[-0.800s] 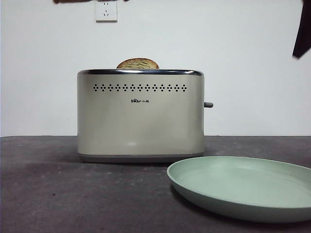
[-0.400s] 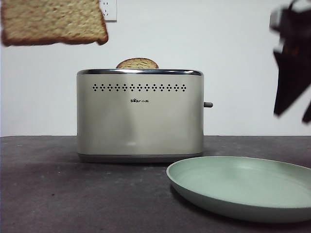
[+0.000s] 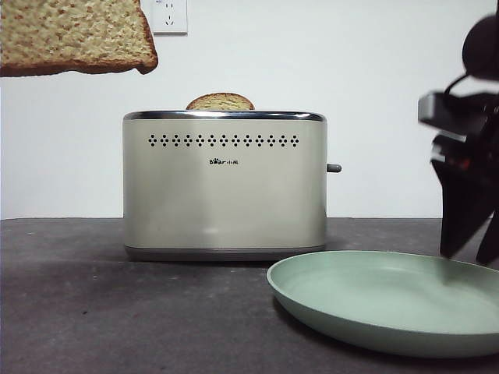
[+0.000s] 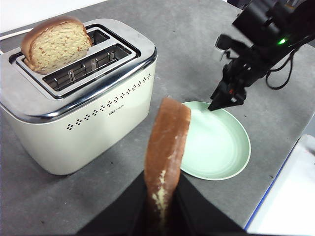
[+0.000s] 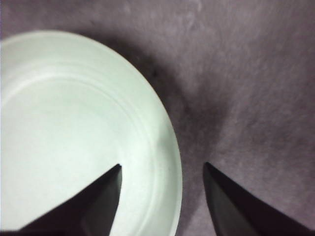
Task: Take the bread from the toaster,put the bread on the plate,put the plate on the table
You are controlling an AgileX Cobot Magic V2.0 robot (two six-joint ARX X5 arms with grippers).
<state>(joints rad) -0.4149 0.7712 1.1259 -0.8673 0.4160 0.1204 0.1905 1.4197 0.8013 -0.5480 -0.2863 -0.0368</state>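
Toaster (image 3: 224, 185) logo partly reads "Bear".

There are two brown speckled bread slices (image 4: 166, 142) (image 4: 55, 43), one boxy cream toaster (image 3: 224, 185), one round pale-green plate (image 3: 390, 300) and two black pincers (image 4: 162, 216) (image 5: 162, 196).

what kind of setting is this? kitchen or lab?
Likely a lab bench staged as a kitchen: a toaster and plate on a bare table, a plain white wall with one socket, no counters or cupboards.

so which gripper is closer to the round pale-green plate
Right. The right gripper hangs open just above the round pale-green plate, straddling its rim. The left gripper is up beside the cream toaster, holding a wholemeal bread slice.
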